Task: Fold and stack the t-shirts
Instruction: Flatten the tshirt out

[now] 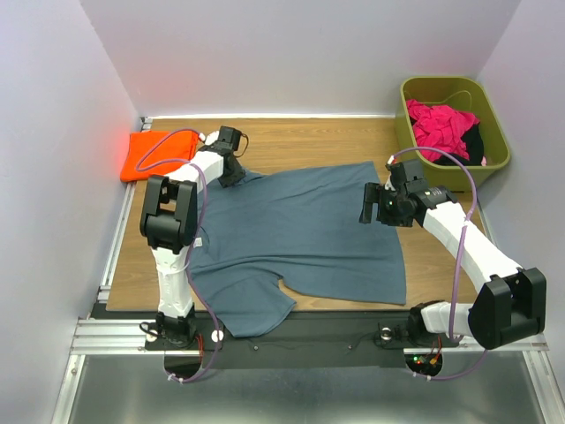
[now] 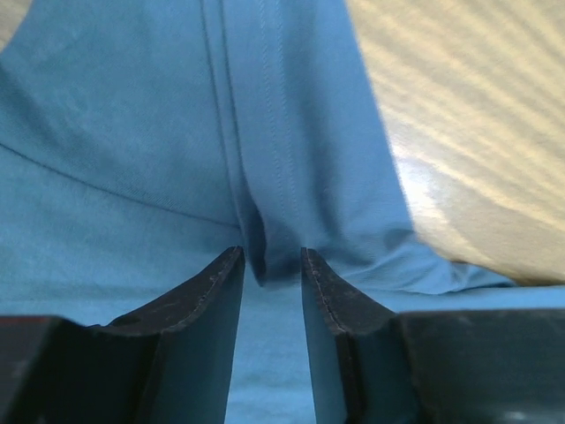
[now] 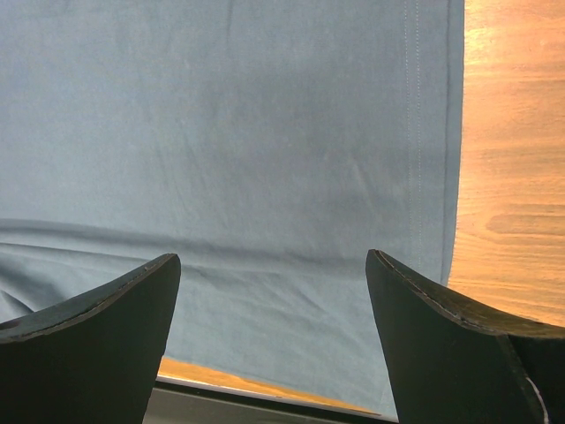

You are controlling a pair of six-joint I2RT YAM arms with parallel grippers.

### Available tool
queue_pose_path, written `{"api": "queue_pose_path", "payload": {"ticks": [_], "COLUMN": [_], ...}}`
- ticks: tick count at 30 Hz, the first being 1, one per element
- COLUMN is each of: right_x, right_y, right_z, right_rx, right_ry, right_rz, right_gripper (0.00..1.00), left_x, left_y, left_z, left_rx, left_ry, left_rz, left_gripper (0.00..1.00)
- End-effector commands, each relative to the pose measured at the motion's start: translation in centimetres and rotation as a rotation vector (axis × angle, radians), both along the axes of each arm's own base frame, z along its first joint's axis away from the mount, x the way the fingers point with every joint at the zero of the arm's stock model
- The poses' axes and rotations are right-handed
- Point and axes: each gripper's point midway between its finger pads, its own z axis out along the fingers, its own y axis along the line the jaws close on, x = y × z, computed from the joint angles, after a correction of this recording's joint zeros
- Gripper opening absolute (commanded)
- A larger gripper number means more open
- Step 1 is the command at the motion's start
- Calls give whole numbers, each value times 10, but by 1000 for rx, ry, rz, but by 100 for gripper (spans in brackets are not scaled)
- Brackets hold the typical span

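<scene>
A slate blue-grey t-shirt (image 1: 300,230) lies spread flat across the wooden table, one sleeve hanging over the near edge. An orange t-shirt (image 1: 150,155) lies folded at the far left corner. My left gripper (image 1: 234,172) is down at the blue-grey shirt's far left corner. In the left wrist view a puckered fold of the shirt (image 2: 265,177) fills the gap at the tips of that gripper (image 2: 272,256), which is closing on it. My right gripper (image 1: 369,205) hovers over the shirt's right edge. In the right wrist view this gripper (image 3: 274,261) is wide open, with flat cloth (image 3: 221,132) below it.
An olive-green bin (image 1: 497,159) stands at the far right corner and holds pink cloth (image 1: 440,128) and something dark. White walls close in the table on three sides. A metal rail (image 1: 115,238) runs along the table's left edge.
</scene>
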Motion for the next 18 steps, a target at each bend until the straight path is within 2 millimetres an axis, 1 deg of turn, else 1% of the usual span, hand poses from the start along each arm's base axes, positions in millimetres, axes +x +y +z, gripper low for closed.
{"api": "queue_pose_path", "payload": {"ticks": [1,7,11,13,14,15,18], "right_x": [5,4,3,4,4,4,5], "right_y": [0,1,1,2,3,3,3], "right_z": [5,4,2,2,2,1,3], "right_rx": [1,5,4,5,7,7,8], "right_ry": [-46,-42,-36,-36,-35,-32,-35], "right_rz": [8,11,12,14,16,16,20], "right_gripper": [92,92,92,92,92,92,92], "left_x": [2,6,9,12,12,13,16], "left_y": [0,-2,-1,-1,-1,-1,-2], "left_z": [20,15,18,22,24,23,23], "left_rx": [-6,-1,4,7,7,10,12], "left_ry": [-61,-56,-66,-78,-81,-81,-81], "left_rz": [2,-10,-8,-12,-11,-12,-25], "left_gripper": [42,39,36,34,32,27,21]}}
